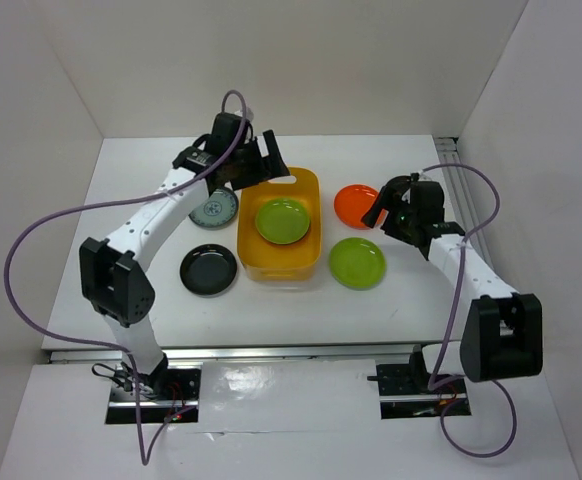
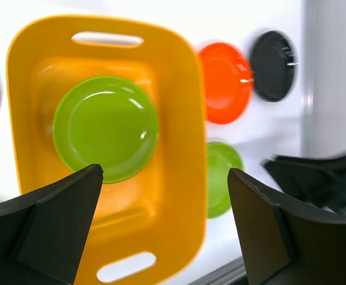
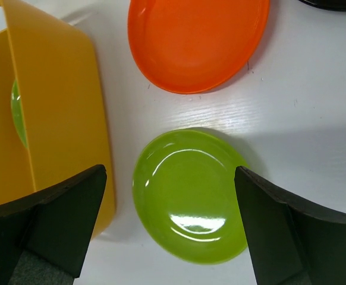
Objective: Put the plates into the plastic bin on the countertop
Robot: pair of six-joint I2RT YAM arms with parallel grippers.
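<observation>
A: Where are your plates?
B: One lime green plate [image 1: 281, 221] lies flat in the plastic bin [image 1: 276, 262]. The other green plate [image 1: 357, 263], orange plate [image 1: 356, 203], black plate [image 1: 208, 270] and grey-blue plate [image 1: 214, 209] sit on the tabletop [image 1: 271, 315] around it.
A: Your grippers?
B: Left gripper [image 2: 164, 178] hangs spread wide over the bin, empty. Right gripper [image 3: 170, 175] is spread by the orange plate, empty.

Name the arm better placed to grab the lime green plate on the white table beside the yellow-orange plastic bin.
Right. The open right gripper hangs by that lime green round plate, centred in its wrist view; the open left gripper is over the yellow-orange plastic bin.
</observation>
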